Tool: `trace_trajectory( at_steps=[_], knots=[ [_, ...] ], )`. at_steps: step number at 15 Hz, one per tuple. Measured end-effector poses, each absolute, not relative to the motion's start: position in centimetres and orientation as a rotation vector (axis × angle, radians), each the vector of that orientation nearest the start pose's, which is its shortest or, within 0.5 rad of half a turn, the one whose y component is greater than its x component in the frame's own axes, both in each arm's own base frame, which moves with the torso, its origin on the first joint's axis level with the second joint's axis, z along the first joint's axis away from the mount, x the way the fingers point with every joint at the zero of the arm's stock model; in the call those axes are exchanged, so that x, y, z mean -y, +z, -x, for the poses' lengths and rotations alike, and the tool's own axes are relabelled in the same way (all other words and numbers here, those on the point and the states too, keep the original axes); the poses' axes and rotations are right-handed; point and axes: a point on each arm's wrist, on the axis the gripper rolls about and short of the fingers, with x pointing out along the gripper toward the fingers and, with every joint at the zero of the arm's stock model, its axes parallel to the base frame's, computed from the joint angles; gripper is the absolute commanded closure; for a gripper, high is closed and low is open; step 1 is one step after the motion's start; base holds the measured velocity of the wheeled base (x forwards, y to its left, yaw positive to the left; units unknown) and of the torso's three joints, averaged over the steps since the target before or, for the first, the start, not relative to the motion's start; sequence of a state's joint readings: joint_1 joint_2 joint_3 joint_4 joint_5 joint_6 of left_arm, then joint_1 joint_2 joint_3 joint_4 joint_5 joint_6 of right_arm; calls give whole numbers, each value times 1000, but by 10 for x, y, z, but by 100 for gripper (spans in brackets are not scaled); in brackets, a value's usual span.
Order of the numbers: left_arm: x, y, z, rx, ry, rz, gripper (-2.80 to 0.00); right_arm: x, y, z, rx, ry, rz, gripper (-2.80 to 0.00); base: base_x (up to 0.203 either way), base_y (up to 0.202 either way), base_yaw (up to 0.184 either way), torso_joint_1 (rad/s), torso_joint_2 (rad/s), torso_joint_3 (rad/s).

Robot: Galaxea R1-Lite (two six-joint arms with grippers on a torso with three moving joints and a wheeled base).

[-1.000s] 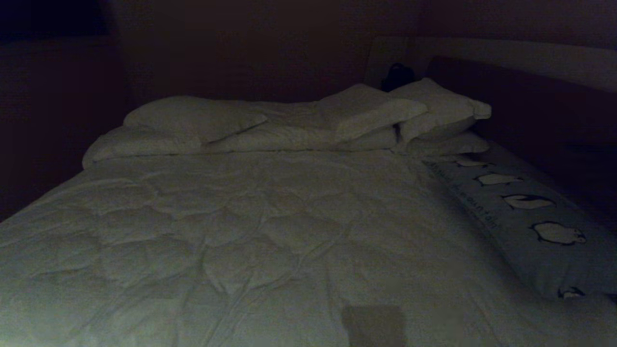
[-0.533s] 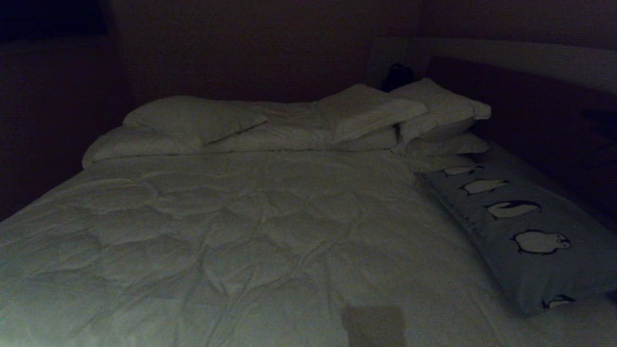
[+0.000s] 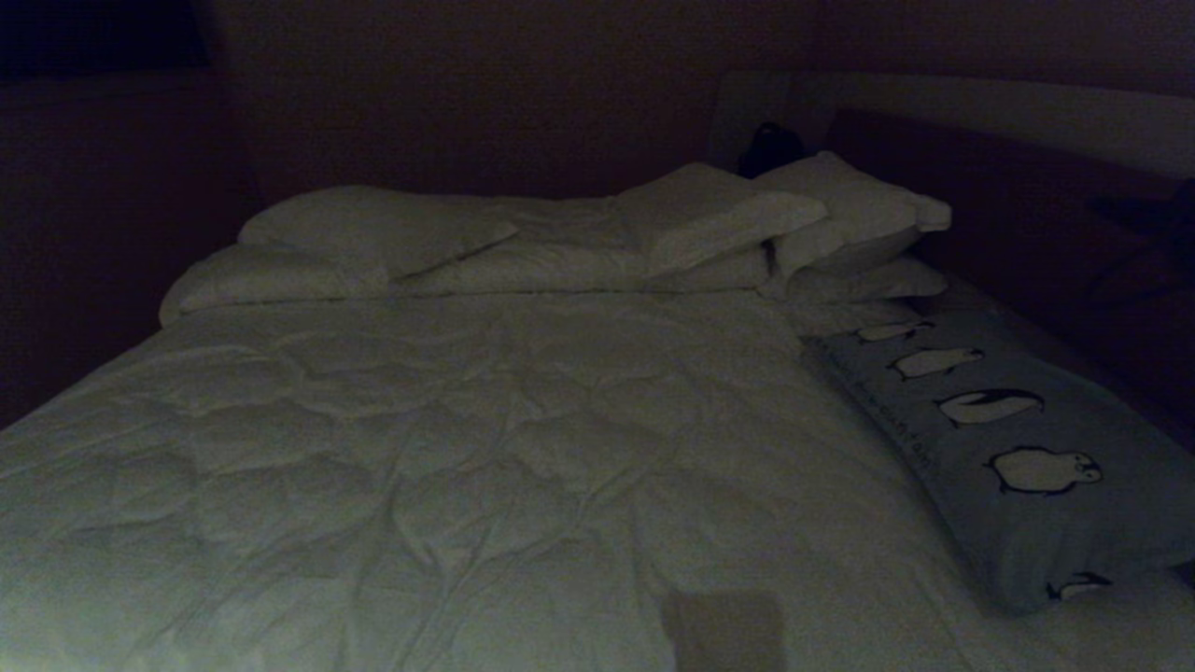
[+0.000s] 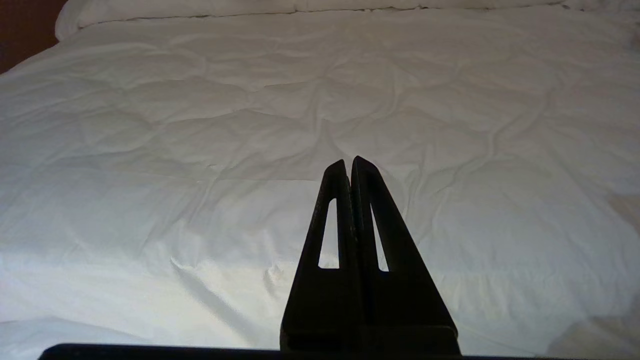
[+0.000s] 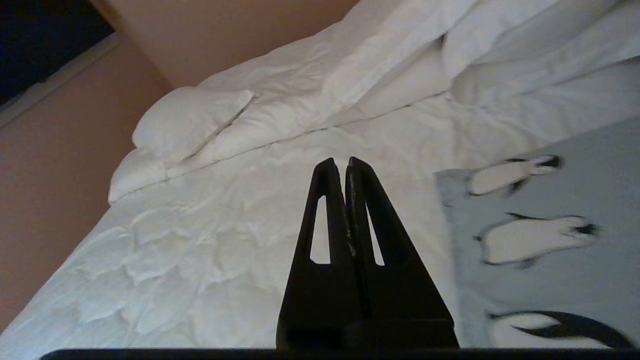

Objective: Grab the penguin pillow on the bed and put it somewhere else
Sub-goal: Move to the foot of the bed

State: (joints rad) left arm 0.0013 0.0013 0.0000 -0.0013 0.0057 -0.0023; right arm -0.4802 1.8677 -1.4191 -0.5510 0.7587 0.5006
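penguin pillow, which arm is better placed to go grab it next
Right. The penguin pillow lies along the bed's right edge, and the right gripper, shut, is just beside it. The left gripper, shut, faces only plain comforter.

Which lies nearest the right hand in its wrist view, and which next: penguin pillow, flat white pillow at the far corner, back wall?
1. Penguin pillow, just beside the shut right hand.
2. Flat white pillow, at the bed's far corner.
3. Back wall, behind the pillows.
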Motion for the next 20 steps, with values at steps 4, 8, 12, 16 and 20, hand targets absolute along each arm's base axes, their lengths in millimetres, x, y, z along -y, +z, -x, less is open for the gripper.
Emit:
trace_trajectory(
  at_steps=[4,8,12,16,20],
  knots=[
    [0,76,23,0,7,2,0,121,298,-345,1,317,-449,0,0,0,0,0,0,0],
    [0,76,23,-1,7,3,0,51,320,-342,-37,433,-460,0,0,0,0,0,0,0],
    [0,76,23,0,7,3,0,-15,352,-323,-76,524,-458,0,0,0,0,0,0,0],
    [0,76,23,0,7,2,0,-42,349,-306,-243,462,-481,0,0,0,0,0,0,0],
    [0,76,23,0,7,3,0,-31,345,-268,-417,326,-454,0,0,0,0,0,0,0]
  ],
)
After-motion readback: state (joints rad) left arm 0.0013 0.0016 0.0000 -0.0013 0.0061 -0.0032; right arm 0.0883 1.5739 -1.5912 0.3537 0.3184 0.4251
